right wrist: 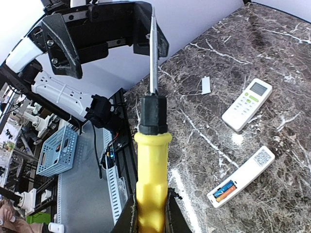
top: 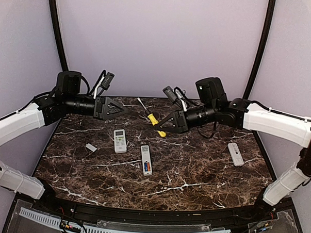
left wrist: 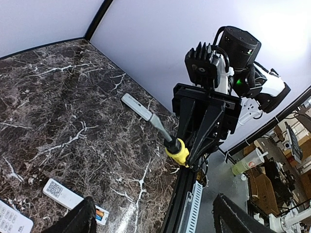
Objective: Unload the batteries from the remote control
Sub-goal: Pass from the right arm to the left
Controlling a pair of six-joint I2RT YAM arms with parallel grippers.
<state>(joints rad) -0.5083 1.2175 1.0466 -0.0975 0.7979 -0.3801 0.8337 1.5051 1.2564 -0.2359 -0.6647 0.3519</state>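
So far only the bay is open: a white cover point(top: 91, 147) lies loose on the worktop point(top: 204, 175), and the batteries point(right wrist: 226, 191) sit inside the middle remote point(top: 146, 156). My right tool point(top: 163, 127) pinches the yellow-handled screwdriver point(right wrist: 151, 160) aloft, while my left tool point(top: 119, 109) hangs spread and empty. I judge every cell has yet to come out.

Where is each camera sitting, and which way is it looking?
Top camera: high behind the arms, facing down at the table; left claw and right claw both show.
Left wrist camera: on the left arm, facing the right claw gripping the screwdriver; its own spread fingers show at the bottom.
Right wrist camera: on the right arm, facing along the screwdriver toward the left claw; its own fingers pinch the yellow handle.
Shared: all three show the screwdriver and the opened remote.
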